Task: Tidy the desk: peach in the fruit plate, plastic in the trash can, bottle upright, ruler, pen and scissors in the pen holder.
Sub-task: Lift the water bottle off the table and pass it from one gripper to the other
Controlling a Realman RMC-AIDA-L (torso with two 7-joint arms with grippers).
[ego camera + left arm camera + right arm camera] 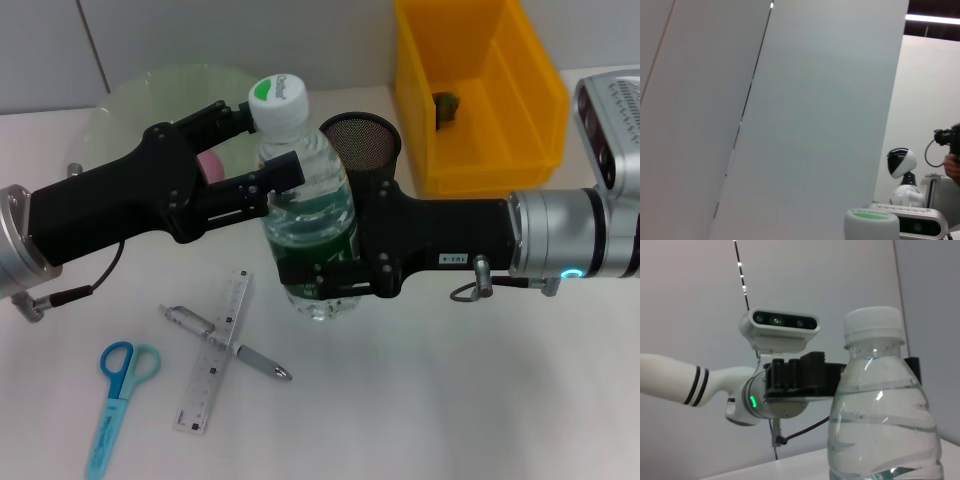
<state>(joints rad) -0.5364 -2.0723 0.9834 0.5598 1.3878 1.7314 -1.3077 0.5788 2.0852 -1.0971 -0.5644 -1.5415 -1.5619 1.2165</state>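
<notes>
Both grippers pinched the upright bottle (pixel 308 225): left gripper (pixel 262 150) near the neck, right gripper (pixel 318 275) (jaws wide apart) lower.

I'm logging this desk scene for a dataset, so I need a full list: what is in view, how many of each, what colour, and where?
bottle: 1, clear with green label and white cap, upright at centre, between both grippers
ruler: 1, clear, front left, lying across the pen
pen: 1, silver, front left, under the ruler
scissors: 1, blue handles, front left corner
peach: 1, pink, on the fruit plate, mostly hidden
fruit plate: 1, clear glass, back left
pen holder: 1, black mesh, behind the bottle
trash can: 1, yellow, back right, something small and dark inside
left gripper: black, at the bottle's neck
right gripper: black, around the bottle's lower body
</notes>
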